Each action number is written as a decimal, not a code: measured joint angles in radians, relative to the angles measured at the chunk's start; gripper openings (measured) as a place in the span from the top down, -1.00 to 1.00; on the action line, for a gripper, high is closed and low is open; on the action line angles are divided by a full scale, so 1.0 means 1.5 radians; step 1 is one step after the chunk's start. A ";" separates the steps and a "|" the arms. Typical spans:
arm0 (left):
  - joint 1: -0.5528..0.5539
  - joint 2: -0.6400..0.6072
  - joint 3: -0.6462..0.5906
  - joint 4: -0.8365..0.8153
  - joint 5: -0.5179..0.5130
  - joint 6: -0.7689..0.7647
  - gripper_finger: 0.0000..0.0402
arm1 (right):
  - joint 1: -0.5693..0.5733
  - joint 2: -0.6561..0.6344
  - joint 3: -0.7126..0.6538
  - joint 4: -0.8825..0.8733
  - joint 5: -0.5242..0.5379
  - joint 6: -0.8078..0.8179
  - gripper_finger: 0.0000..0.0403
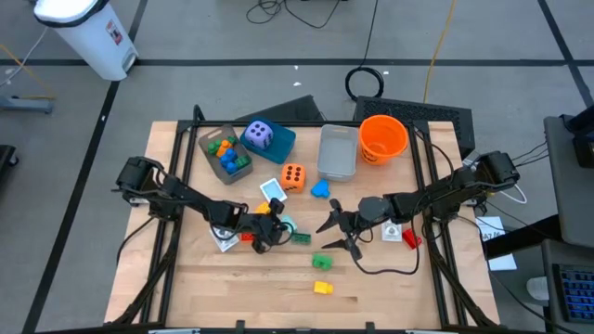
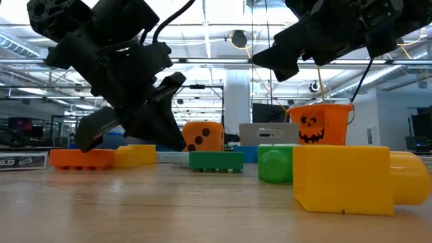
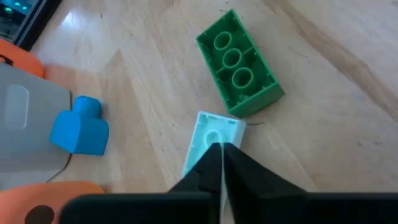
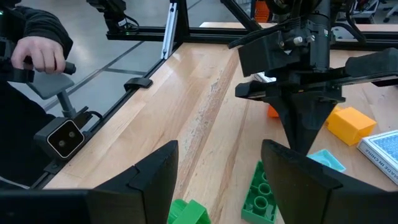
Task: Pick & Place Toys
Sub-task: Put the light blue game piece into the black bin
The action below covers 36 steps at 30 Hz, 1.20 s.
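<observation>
Nearest my low camera sits a big yellow brick (image 2: 344, 179), with a round green brick (image 2: 275, 164) just behind it.

Going down in size, my left gripper (image 3: 222, 163) comes first. Its fingers have shut tight against each other on the near edge of a pale teal piece (image 3: 213, 138). I cannot tell whether they have real purchase on it or only pinch its rim. Just beyond that piece, touching or nearly touching it, lies a dark green three-stud brick (image 3: 239, 64). Off to one side of the fingers is a blue brick (image 3: 79, 126).

My right gripper (image 1: 339, 230) hangs open, well apart from the left one, holding nothing.

My worry is that the grip is thin. If I lift, the pale piece may slip out, or drag against the green brick and knock it away.
</observation>
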 joint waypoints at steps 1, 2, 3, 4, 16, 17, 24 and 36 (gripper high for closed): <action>0.000 0.000 0.000 0.002 0.000 -0.002 0.96 | 0.000 0.000 0.000 0.000 0.000 0.000 -0.11; 0.000 0.000 0.000 0.005 0.000 -0.004 0.97 | 0.000 0.000 0.000 0.000 0.000 0.000 -0.11; 0.001 0.000 0.000 0.007 0.000 -0.004 0.96 | 0.000 0.000 0.000 0.000 0.000 0.000 -0.11; 0.001 0.000 0.000 0.008 0.000 -0.004 0.94 | 0.000 0.000 0.000 0.000 0.000 0.000 -0.11; 0.007 0.000 0.000 0.003 0.001 -0.004 0.77 | 0.000 0.000 0.000 0.000 0.000 0.000 -0.11; 0.008 0.000 0.000 -0.001 0.006 -0.008 0.72 | 0.000 0.000 0.000 0.000 0.000 0.000 -0.11; 0.012 0.000 0.054 -0.087 0.015 -0.019 0.25 | 0.000 0.000 0.000 0.000 0.000 0.000 -0.11; 0.072 0.000 0.149 -0.243 0.147 -0.135 -0.17 | 0.000 0.000 0.000 -0.009 -0.002 0.000 -0.11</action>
